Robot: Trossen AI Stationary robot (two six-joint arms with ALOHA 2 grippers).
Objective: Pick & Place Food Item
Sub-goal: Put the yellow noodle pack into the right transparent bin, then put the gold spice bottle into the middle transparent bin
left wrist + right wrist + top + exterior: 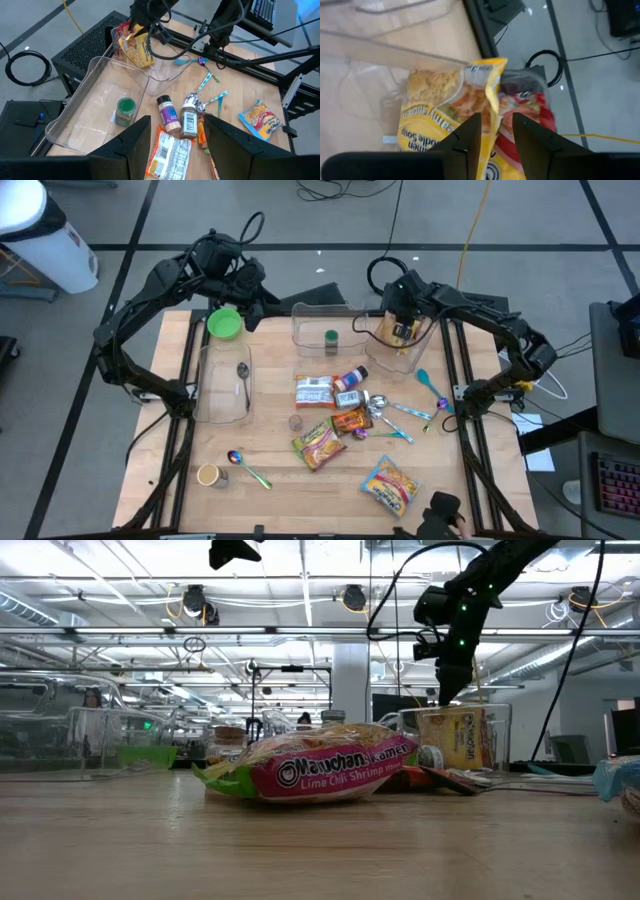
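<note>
Release looks to be the step in hand: the right gripper (pixel 496 134) hangs above the clear plastic bin (pixel 408 356), its fingers slightly parted astride the upper edge of the yellow noodle-soup packet (pixel 445 110), which stands upright directly beneath them, against the bin's far wall. Whether the fingers touch the packet, I cannot tell. Next move, I judge, calls for a straight lift, since the packet's edge sits between the fingers and open room lies overhead. Left gripper (pixel 175 145) waits half-open above the table's far edge.
</note>
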